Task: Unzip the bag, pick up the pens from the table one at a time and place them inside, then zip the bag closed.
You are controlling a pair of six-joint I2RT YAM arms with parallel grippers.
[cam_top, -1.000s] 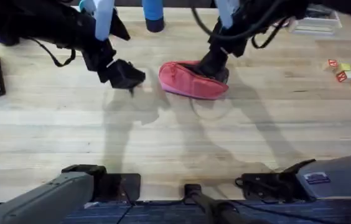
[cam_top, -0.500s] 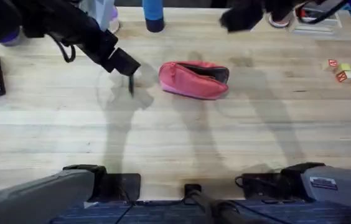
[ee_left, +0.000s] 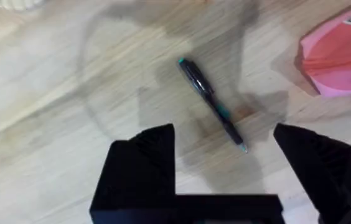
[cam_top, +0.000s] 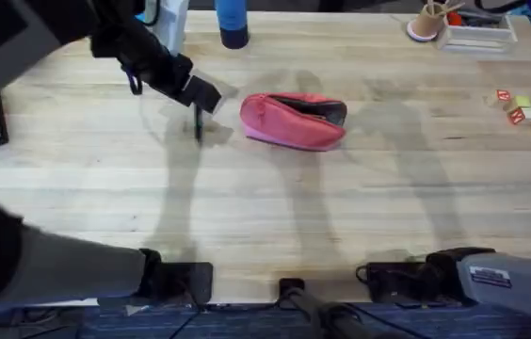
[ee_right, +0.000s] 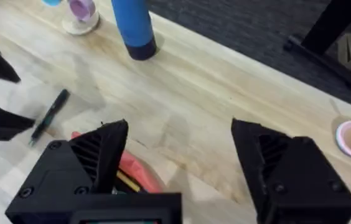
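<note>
Since last look: your left arm swung in closer over the pen, and your right arm is up off the bag and out of the overhead shot.
Left gripper (ee_left: 225,140): fingers spread wide, nothing between them, hovering right over the pen without touching it.
Pen (cam_top: 198,125): lying flat on the table (cam_top: 275,207), just to the left of the bag, a small gap between them.
Bag (cam_top: 293,120): sitting mid-table, zipper looks open with a dark gap along the top right.
Left wrist extra: you can see the pen has teal bits at tip and middle, which overhead doesn't give you.
Right gripper (ee_right: 178,162): fingers wide apart, holding nothing, up high away from the bag.
Right wrist extra: something yellowish peeks out of the bag's opening, and a blue cylinder (ee_right: 133,28) stands at the table's far edge.
</note>
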